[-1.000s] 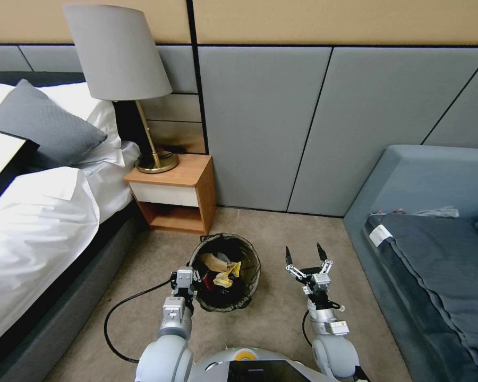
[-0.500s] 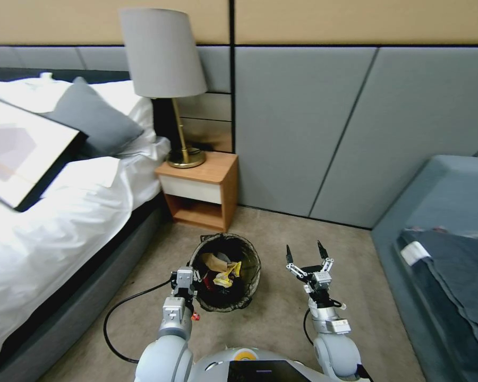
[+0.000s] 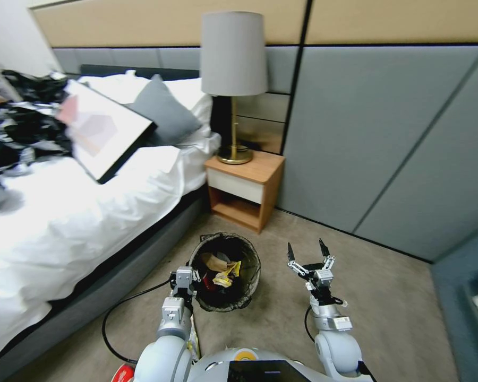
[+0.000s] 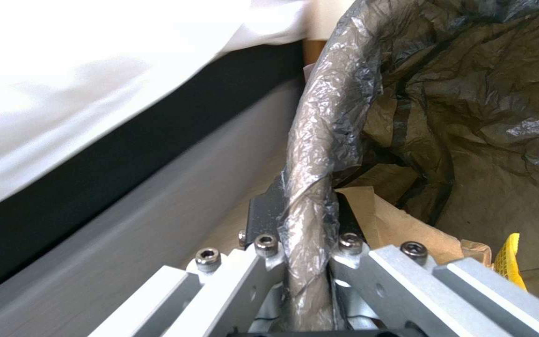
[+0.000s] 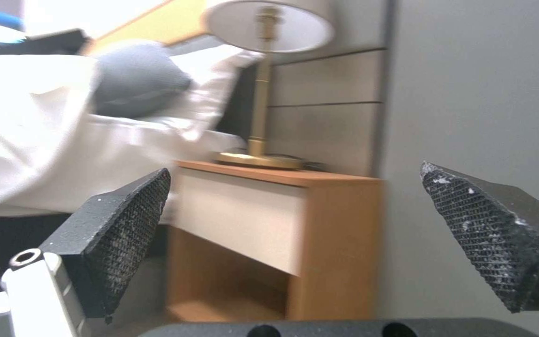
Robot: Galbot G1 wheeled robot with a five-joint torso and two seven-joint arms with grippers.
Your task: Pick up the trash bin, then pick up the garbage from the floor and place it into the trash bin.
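A: Where the left end effector [image 3: 187, 286] meets the trash bin [image 3: 248, 253], what exactly do you see?

B: It clamps the bin's rim on the side nearest the robot's left. In the left wrist view the two fingers [image 4: 263, 213] are pinched on the bag-wrapped rim [image 4: 316, 154], one outside the wall and one inside, the dark liner crumpled between them.

A: And the bin itself?

B: Upright in front of the robot, above the beige carpet [image 3: 398, 297], just to the right of the left end effector and to the left of the right one. Whether its base touches the carpet I cannot tell.

A: Anything inside?

B: Yes, garbage [image 3: 220, 270]: crumpled brown paper [image 4: 400, 229], a yellow wrapper [image 4: 508, 260] and something red beneath, all lying in the bottom.

A: The right end effector?

B: The right end effector [image 3: 307, 253] hangs beside the bin, apart from it, fingers spread wide and holding nothing. Its wrist camera looks between the two black textured pads [image 5: 126, 224] toward the nightstand [image 5: 282, 224].

A: What surrounds all this?

B: A bed [image 3: 63, 223] with white linen runs along the robot's left; a wooden nightstand with a brass lamp [image 3: 233, 85] stands beyond the bin against the grey padded wall. A red-and-white scrap [image 3: 123, 373] lies on the floor by the left arm's base.
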